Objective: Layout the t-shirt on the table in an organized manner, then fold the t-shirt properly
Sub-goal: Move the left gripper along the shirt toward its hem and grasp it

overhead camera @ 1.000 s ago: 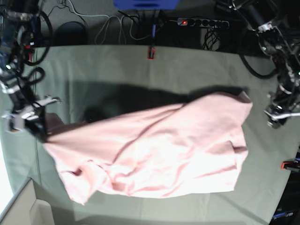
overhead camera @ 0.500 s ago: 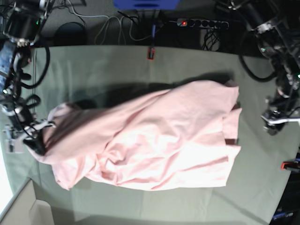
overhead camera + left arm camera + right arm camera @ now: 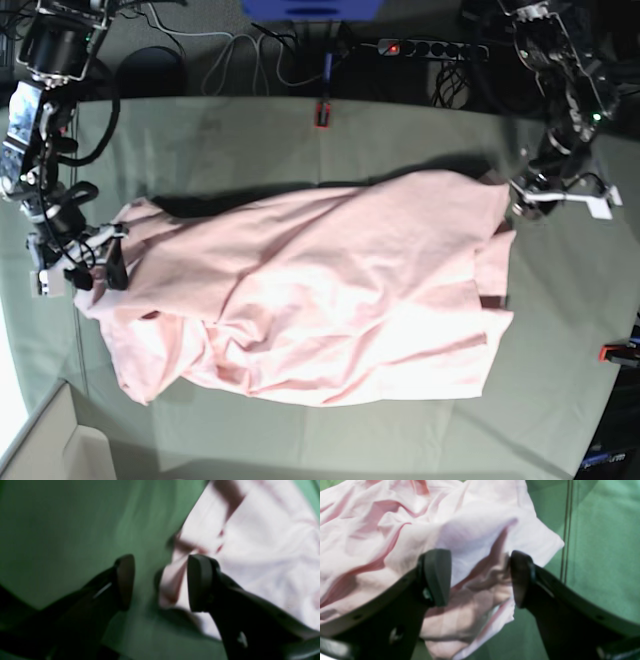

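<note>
The pale pink t-shirt (image 3: 330, 300) lies crumpled and creased across the middle of the table (image 3: 250, 140), with no lettering showing. My right gripper (image 3: 95, 270) hovers at the shirt's left end. In the right wrist view it (image 3: 478, 580) is open, with rumpled shirt (image 3: 382, 530) below and between its fingers (image 3: 437, 577). My left gripper (image 3: 522, 200) is at the shirt's upper right corner. The blurred left wrist view shows it (image 3: 160, 582) open, with the shirt's edge (image 3: 262, 542) reaching into the gap beside the right finger (image 3: 197, 582).
A red clamp (image 3: 322, 113) sits on the table's far edge and another (image 3: 617, 352) on its right edge. A power strip (image 3: 432, 48) and cables lie beyond the far edge. A pale box corner (image 3: 50, 445) sits at the bottom left.
My right gripper has opened and let go of the shirt's left end, which now lies on the table. The left arm has moved down and in to the shirt's upper right corner.
</note>
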{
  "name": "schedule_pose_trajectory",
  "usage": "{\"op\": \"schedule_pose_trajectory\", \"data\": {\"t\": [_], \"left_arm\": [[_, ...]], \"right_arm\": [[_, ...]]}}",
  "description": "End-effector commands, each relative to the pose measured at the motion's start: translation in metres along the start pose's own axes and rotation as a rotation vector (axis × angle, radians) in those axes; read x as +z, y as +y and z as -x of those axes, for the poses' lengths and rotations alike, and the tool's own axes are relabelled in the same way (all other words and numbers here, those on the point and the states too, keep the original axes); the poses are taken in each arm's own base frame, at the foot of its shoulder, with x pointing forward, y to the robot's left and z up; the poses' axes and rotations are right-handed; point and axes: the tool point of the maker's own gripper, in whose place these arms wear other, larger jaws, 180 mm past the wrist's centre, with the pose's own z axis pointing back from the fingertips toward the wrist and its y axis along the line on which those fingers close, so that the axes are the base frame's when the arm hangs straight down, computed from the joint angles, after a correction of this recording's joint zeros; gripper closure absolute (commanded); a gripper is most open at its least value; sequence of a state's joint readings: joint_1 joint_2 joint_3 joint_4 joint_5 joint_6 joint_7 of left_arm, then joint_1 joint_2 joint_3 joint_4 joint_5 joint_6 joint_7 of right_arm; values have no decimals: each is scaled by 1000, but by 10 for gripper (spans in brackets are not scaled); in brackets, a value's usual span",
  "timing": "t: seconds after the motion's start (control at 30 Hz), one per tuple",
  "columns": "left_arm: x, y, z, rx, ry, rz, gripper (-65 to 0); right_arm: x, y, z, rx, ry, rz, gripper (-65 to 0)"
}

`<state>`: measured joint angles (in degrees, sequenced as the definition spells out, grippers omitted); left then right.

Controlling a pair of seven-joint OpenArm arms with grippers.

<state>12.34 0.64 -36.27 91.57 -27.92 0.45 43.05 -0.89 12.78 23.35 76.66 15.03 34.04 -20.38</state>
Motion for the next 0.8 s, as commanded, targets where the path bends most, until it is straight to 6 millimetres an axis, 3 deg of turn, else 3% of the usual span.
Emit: {"op": "schedule_pose_trajectory", "data": {"t": [0.0,0.27,0.43,0.53,0.67,0.77], "left_arm": [[-2,-13,-13,-8,-41,35,-328],[-25,-49,10,-47,44,103,-327],[-35,-48,19,-33,79,95,-318],[-38,-47,23,-19,94,95,-211],[-28,-60,4,-33,37,128,0],[-11,-83,-21,-54,-39,179,-10]], "right_arm": [[1,1,-21,9,-65,-7,-373],[8,12,-25,25,-86,-18,-373],[8,14,-27,28,-91,-20,-373],[8,12,-26,26,-87,-18,-373],[8,12,-25,27,-86,-17,-373],[8,12,-26,28,-87,-19,-373]]}}
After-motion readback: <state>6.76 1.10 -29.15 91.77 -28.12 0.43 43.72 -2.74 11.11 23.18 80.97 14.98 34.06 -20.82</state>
